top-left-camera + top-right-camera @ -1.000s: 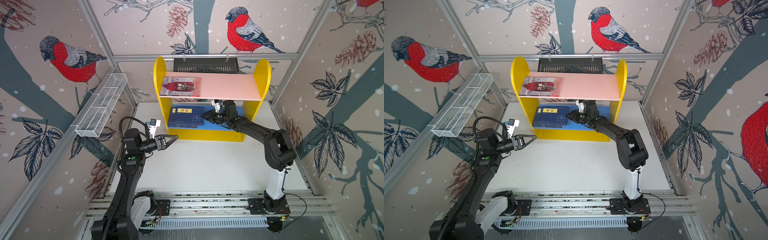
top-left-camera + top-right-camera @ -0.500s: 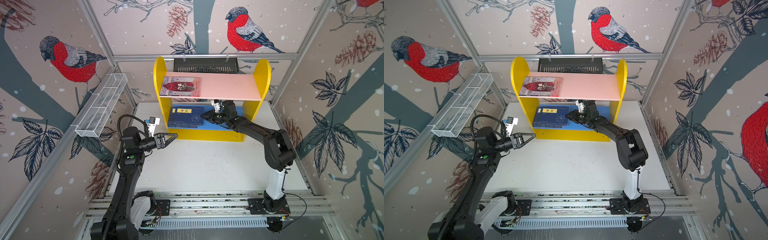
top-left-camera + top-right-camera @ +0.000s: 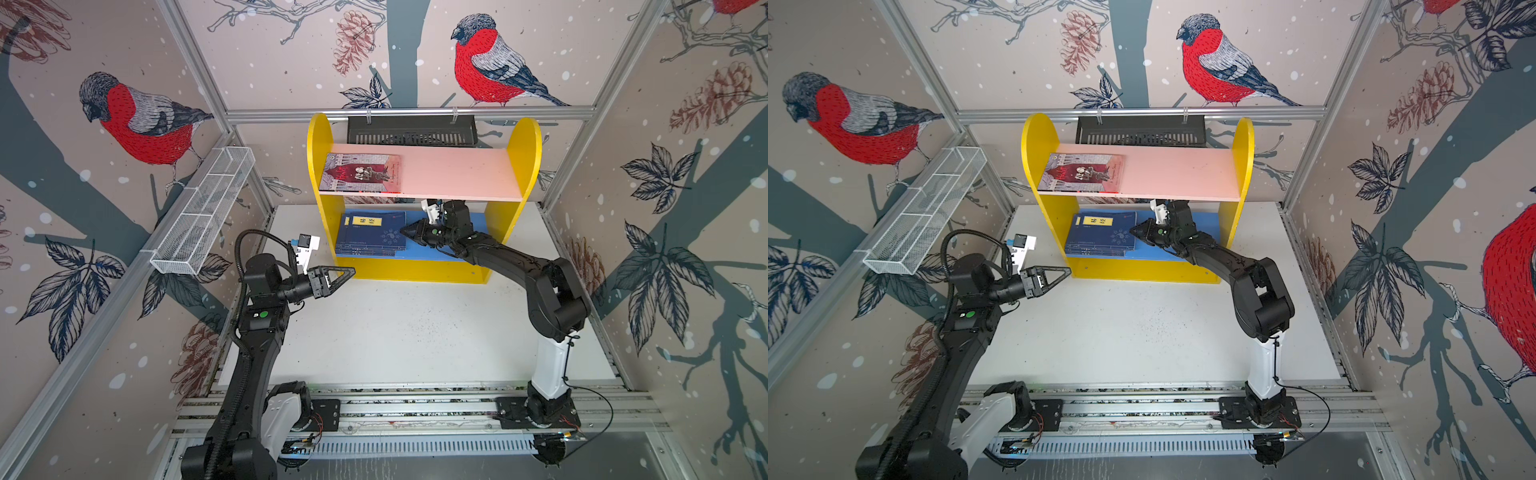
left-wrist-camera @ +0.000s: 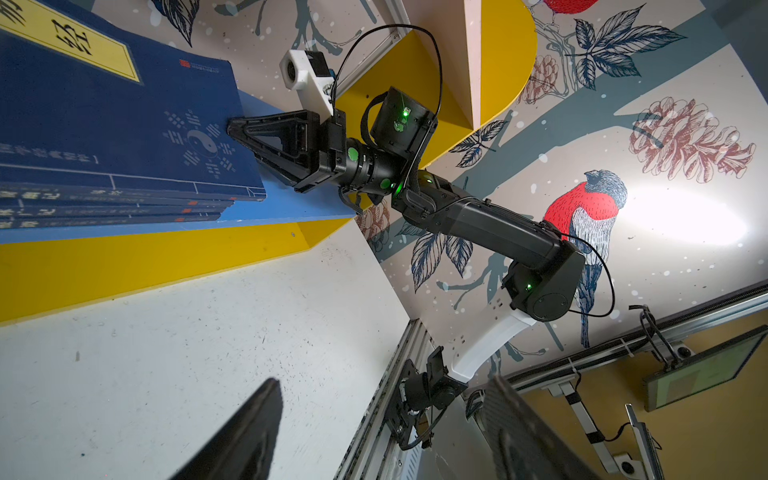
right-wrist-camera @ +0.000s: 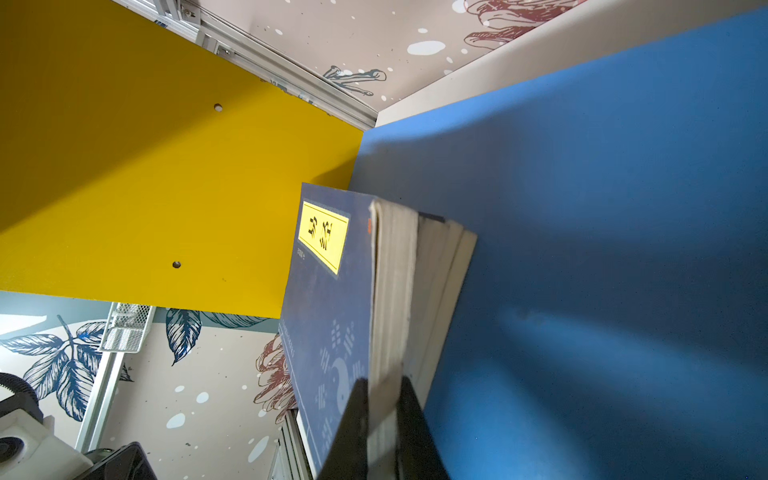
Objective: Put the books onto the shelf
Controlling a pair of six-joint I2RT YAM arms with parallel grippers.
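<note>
The shelf has yellow sides [image 3: 319,137], a pink upper board [image 3: 457,174] and a blue lower board [image 3: 419,254]. A grey-and-red book [image 3: 361,172] [image 3: 1084,172] lies flat on the pink board at its left end. Several navy books [image 3: 370,237] [image 3: 1100,237] [image 4: 104,124] are stacked on the blue board. My right gripper [image 3: 402,231] [image 3: 1131,229] [image 4: 230,124] [image 5: 382,380] reaches under the pink board to the stack's right edge. Its jaws stand nearly together around the top navy book's page edge [image 5: 390,291]. My left gripper [image 3: 353,270] [image 3: 1069,271] [image 4: 384,380] hovers open and empty over the table, left of the shelf's front.
A white wire basket [image 3: 203,208] hangs on the left wall. A black slotted tray [image 3: 411,131] hangs behind the shelf. The white table [image 3: 415,328] runs from the shelf to the arms' base rail [image 3: 415,409]. The right half of the blue board is bare.
The right gripper's jaws have narrowed at the stack's right edge. Neither arm has otherwise visibly moved, but the top navy book has shifted slightly to the left.
</note>
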